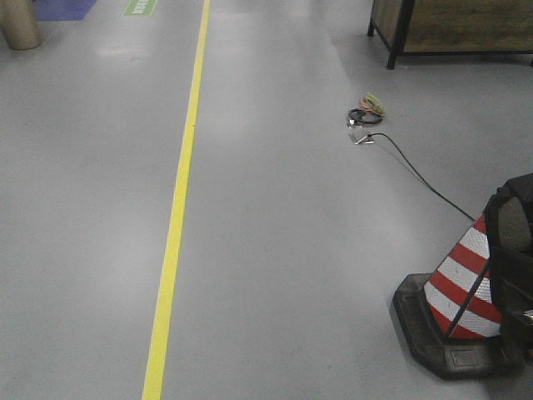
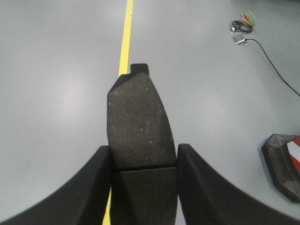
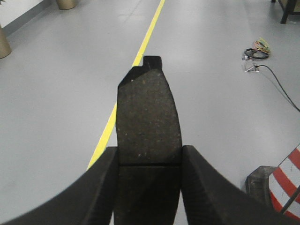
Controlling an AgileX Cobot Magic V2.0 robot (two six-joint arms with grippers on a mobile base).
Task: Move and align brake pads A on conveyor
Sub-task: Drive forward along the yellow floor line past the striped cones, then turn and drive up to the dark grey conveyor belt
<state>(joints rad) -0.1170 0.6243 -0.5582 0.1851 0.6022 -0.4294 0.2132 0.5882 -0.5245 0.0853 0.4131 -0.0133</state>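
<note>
Left gripper (image 2: 144,154): jaws clamped on the long edges of the left-held brake pad (image 2: 138,117), one black finger (image 2: 91,187) on each side.
Left-held brake pad: grey friction face up, projects forward past the fingertips; cross groove lies level with them; tabbed far end overlaps the yellow floor line (image 2: 125,42).
Right gripper (image 3: 149,157): jaws clamped in the same way on the right-held brake pad (image 3: 147,112).
Right-held brake pad: face up, notched tip just right of the yellow floor line.
Pose: both wrist views look forward and down along the fingers at grey floor.
Cut off: the near end of each pad runs out of the bottom edge; finger bases likewise.
Striped cone (image 1: 462,275): well right of the yellow floor line, partly covered by the right gripper and its brake pad in the front view.
Cable (image 1: 416,171): right of the line, between cone and wire coil (image 1: 365,112).
</note>
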